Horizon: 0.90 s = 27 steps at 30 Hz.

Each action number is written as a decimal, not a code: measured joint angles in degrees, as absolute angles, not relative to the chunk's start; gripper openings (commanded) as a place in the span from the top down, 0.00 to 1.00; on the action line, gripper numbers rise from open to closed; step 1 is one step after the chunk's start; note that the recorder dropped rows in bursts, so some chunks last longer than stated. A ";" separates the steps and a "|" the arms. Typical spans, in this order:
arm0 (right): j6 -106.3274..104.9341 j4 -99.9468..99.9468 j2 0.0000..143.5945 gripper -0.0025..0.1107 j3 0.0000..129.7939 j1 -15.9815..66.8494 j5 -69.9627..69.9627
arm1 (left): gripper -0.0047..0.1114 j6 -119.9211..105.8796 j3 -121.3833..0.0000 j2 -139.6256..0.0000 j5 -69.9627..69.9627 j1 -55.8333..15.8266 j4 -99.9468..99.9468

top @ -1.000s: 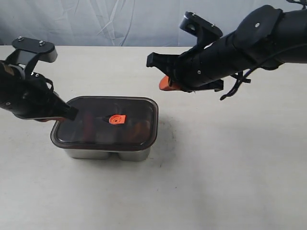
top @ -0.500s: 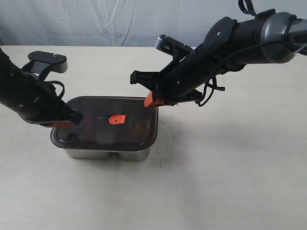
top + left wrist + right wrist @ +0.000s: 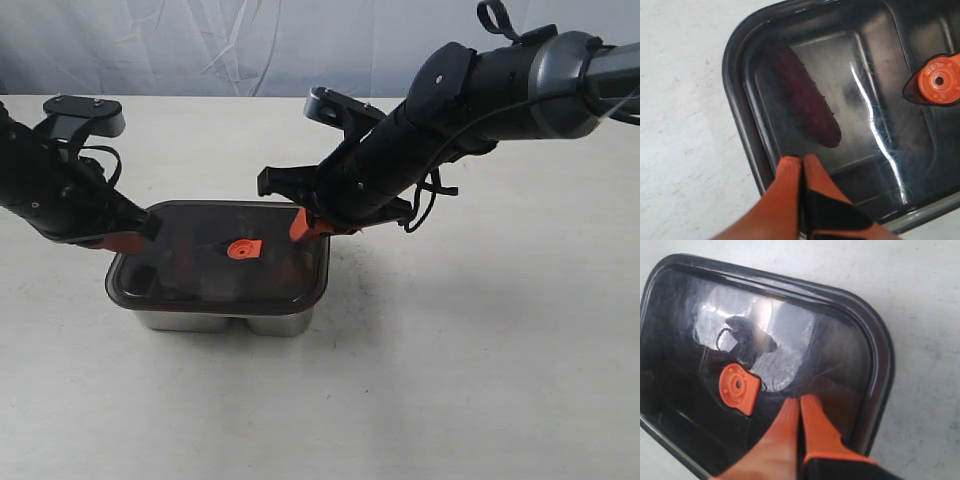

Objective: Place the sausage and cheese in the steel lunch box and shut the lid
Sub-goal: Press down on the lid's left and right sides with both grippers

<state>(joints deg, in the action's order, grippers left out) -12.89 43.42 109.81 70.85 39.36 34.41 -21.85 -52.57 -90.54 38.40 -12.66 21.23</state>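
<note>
The steel lunch box (image 3: 215,320) stands at centre-left with the dark translucent lid (image 3: 200,275) lying on top of it, orange valve tab (image 3: 243,249) in the middle. Through the lid the dark-red sausage (image 3: 805,102) shows in one compartment. The cheese is only a dim orange blur under the lid (image 3: 840,405). My left gripper (image 3: 801,159) is shut, empty, its tips over the lid's left end (image 3: 135,237). My right gripper (image 3: 799,400) is shut, empty, its tips over the lid's right end (image 3: 300,222).
The box stands on a pale tabletop (image 3: 470,370). A grey cloth backdrop (image 3: 250,40) hangs behind the table's far edge. Both arms lean in over the box from either side.
The right arm has swung down and left from above the table to the lid's right end. The left gripper has shifted slightly back toward the lid's left edge.
</note>
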 measured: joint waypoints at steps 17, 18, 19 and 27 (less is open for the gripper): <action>-11.33 42.50 112.59 0.99 71.50 39.36 36.28 | 0.96 -22.95 -53.37 -95.07 37.22 -12.66 24.27; -11.30 42.60 112.72 0.99 71.50 39.36 36.28 | 0.96 -22.95 -53.37 -95.22 37.22 -12.66 24.27; -11.20 42.60 112.82 0.99 71.50 39.36 36.18 | 0.96 -22.95 -53.42 -95.58 37.22 -12.66 24.16; -9.70 41.07 112.96 0.99 71.59 40.73 35.35 | 0.96 -17.97 -54.63 -98.38 37.65 -12.66 23.12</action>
